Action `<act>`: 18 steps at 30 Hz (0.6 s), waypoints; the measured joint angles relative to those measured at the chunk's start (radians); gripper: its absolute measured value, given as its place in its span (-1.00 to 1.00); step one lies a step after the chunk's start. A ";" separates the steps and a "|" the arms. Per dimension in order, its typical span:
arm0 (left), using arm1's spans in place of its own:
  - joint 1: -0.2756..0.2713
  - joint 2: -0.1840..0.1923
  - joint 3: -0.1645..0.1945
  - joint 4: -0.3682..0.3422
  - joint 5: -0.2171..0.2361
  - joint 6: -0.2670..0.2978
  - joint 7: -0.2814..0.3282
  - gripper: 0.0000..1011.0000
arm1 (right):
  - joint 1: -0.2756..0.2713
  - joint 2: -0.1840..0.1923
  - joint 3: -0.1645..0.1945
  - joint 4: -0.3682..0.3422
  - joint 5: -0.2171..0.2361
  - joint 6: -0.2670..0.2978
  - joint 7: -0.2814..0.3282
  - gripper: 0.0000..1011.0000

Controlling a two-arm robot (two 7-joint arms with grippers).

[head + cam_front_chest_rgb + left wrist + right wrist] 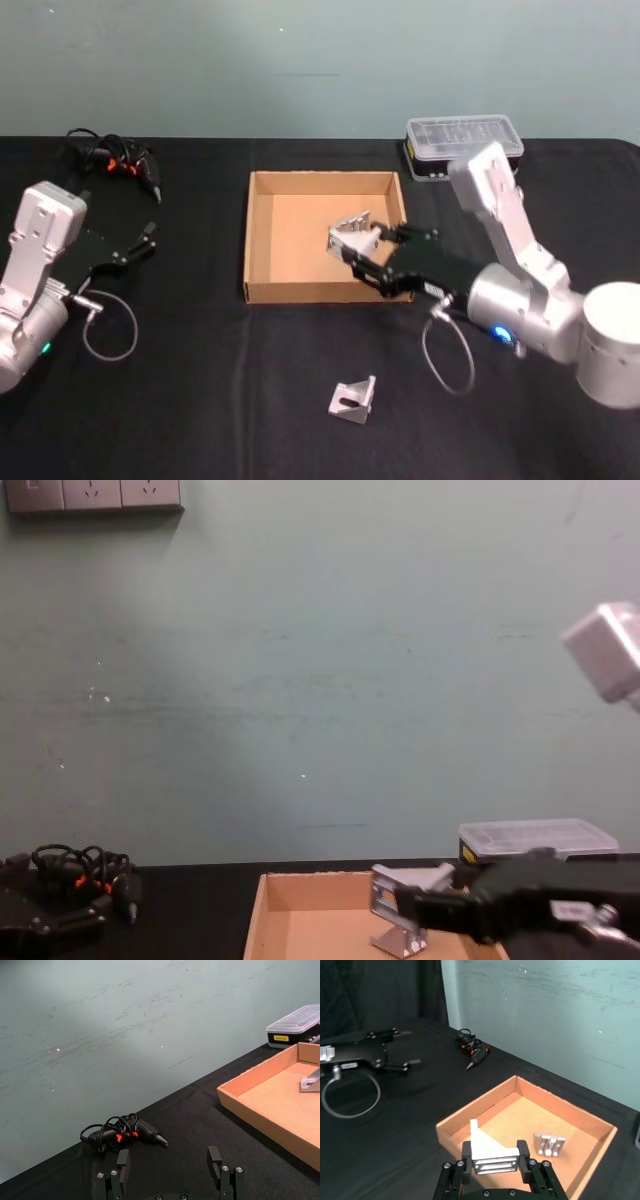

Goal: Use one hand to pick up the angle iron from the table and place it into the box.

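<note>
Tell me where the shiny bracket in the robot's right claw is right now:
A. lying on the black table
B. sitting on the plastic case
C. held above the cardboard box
C: the right gripper is shut on the angle iron, holding it over the box.

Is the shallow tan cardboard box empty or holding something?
Not empty: one silver metal angle iron lies on the box floor; the black right gripper holds a second angle iron above it.
</note>
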 joint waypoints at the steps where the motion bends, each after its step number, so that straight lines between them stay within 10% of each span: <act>1: 0.000 0.000 0.000 0.000 0.000 0.000 0.000 1.00 | 0.020 -0.008 -0.007 0.019 0.000 0.005 0.003 0.06; 18: 0.000 0.000 0.000 0.000 0.000 0.000 0.000 1.00 | 0.258 -0.144 -0.115 0.356 -0.049 0.047 0.024 0.06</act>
